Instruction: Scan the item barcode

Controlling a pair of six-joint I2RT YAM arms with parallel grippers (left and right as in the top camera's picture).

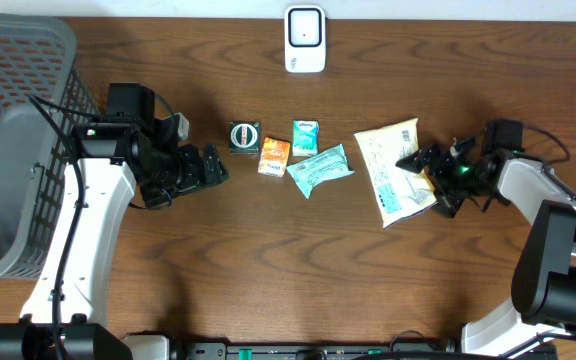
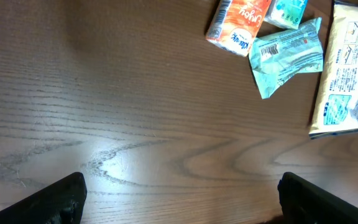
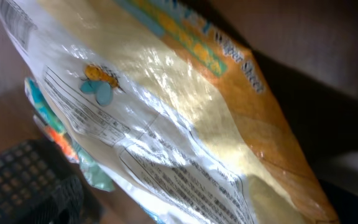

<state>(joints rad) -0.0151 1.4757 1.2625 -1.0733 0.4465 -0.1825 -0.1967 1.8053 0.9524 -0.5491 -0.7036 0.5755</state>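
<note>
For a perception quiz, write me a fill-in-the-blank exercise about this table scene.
The grey basket sits on the robot's ___ side. The small carton next to the dark pack is coloured ___. The hand at the large yellow packet is the ___ one. The left hand hovers over the table with jaws ___.
Missing words: left; orange; right; open.

Wooden table (image 1: 268, 270) bears a scanner (image 1: 305, 40), small packs (image 1: 320, 168), a yellow bag (image 1: 390, 165), a basket (image 1: 13, 60).
</note>
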